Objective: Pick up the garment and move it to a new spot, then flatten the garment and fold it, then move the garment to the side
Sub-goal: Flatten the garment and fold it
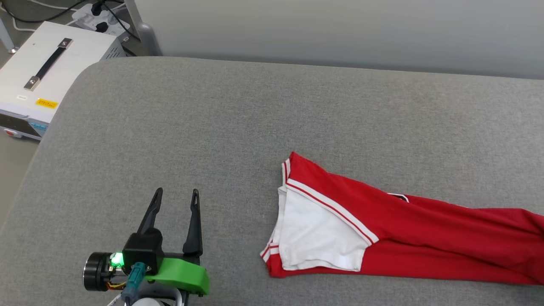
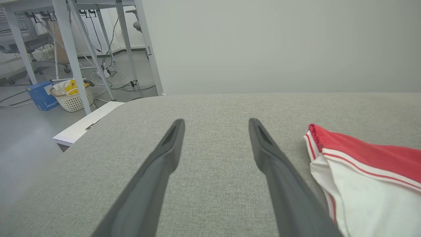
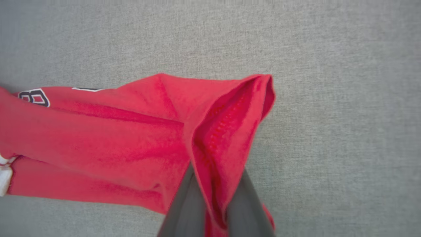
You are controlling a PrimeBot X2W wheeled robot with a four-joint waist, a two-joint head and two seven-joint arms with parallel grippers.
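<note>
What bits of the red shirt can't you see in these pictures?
- Head view: the garment runs off the right edge, so that end is cut off.
- Its black print: folds hide most of it, so it is unreadable in the right wrist view.
- Right wrist view: red cloth covers the fingertips of the right gripper, shut on it.
- Left wrist view: the right and bottom edges cut the garment short.

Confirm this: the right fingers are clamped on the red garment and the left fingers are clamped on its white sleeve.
Wrong on the left fingers: the left wrist view shows them open over the grey surface, beside the white sleeve, not touching it. The right fingers are clamped on the red garment.
</note>
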